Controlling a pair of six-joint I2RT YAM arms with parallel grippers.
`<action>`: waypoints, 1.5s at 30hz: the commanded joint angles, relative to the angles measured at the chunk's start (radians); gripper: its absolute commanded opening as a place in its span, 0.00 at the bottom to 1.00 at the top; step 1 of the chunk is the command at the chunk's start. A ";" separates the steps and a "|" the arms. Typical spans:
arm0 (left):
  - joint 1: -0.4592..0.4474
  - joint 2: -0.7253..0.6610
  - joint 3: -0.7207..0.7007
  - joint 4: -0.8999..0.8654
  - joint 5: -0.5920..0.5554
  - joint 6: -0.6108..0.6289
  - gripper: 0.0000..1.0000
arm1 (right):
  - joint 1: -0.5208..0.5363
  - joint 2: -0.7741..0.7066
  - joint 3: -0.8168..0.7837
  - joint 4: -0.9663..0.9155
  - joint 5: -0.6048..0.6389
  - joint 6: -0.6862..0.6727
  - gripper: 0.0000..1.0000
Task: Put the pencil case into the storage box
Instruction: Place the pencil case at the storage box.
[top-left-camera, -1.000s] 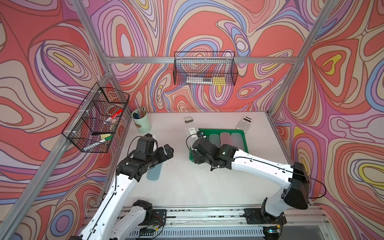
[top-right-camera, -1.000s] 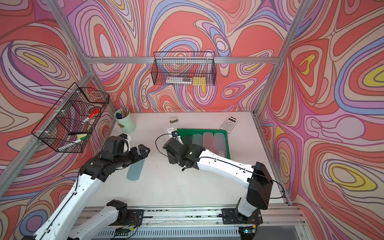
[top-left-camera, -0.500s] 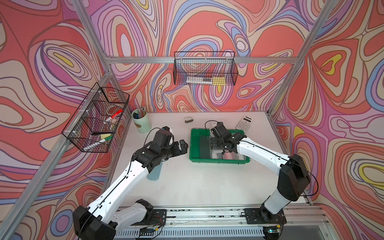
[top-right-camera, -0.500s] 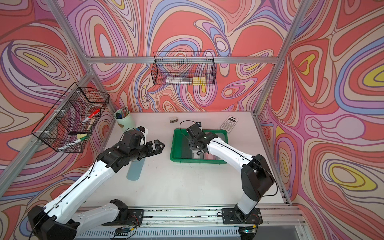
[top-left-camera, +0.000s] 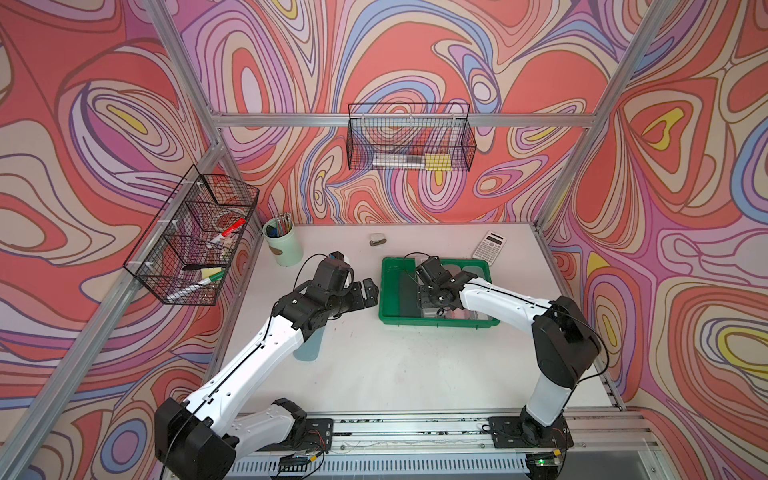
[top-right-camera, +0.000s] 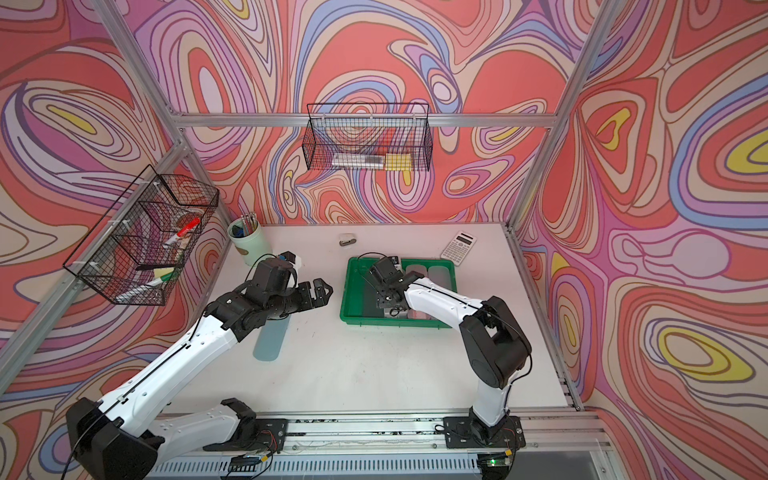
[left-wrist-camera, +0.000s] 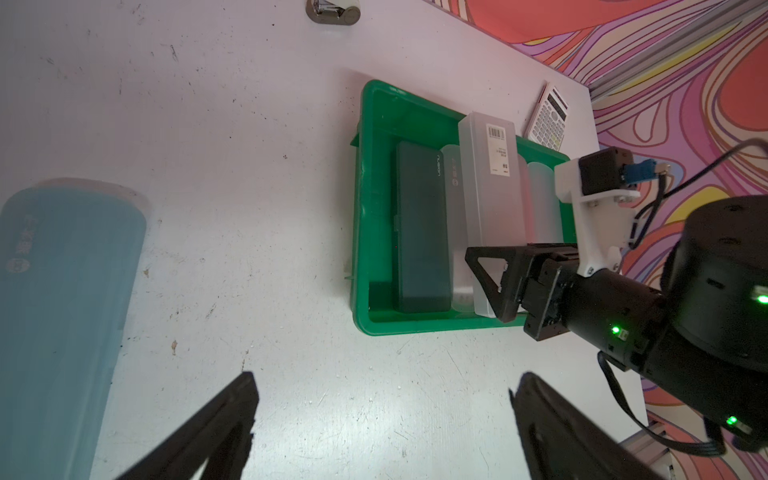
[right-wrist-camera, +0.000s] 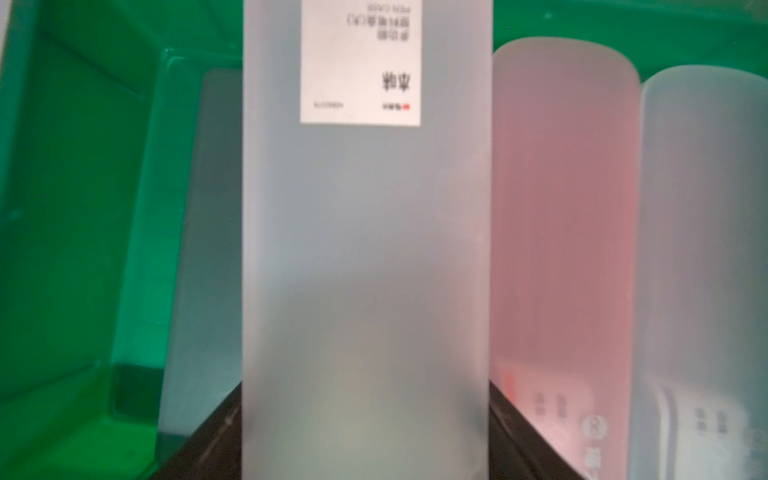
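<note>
Top views both showed the right arm (top-left-camera: 498, 297) reaching over the box (top-left-camera: 436, 323), while the left fingers (top-left-camera: 369, 291), spread and empty, hung beside it above the surface (top-left-camera: 395, 374), where a blue case (top-left-camera: 307, 349) lay. Left wrist view had the right fingers (left-wrist-camera: 509, 305) gripping a frosted case (left-wrist-camera: 494, 187) by its near end, raised over the cases packed in the box. Right wrist view confirmed that grip, a pink case (right-wrist-camera: 561, 228) just beside. Released there, it would probably ride on its neighbours or catch the rim and tip out.

The pencil case (right-wrist-camera: 365, 257) blurs — label (right-wrist-camera: 360, 62) partly readable, both ends cropped.
</note>
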 joint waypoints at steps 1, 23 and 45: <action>-0.004 0.005 0.002 0.002 -0.028 0.022 0.99 | -0.007 0.018 -0.030 0.030 0.005 0.023 0.56; 0.002 -0.061 -0.076 -0.025 -0.140 0.011 0.99 | -0.010 0.046 -0.017 -0.025 0.080 0.050 0.86; 0.290 -0.117 -0.385 -0.041 -0.137 0.024 0.99 | -0.010 -0.284 -0.119 -0.014 0.037 0.059 0.87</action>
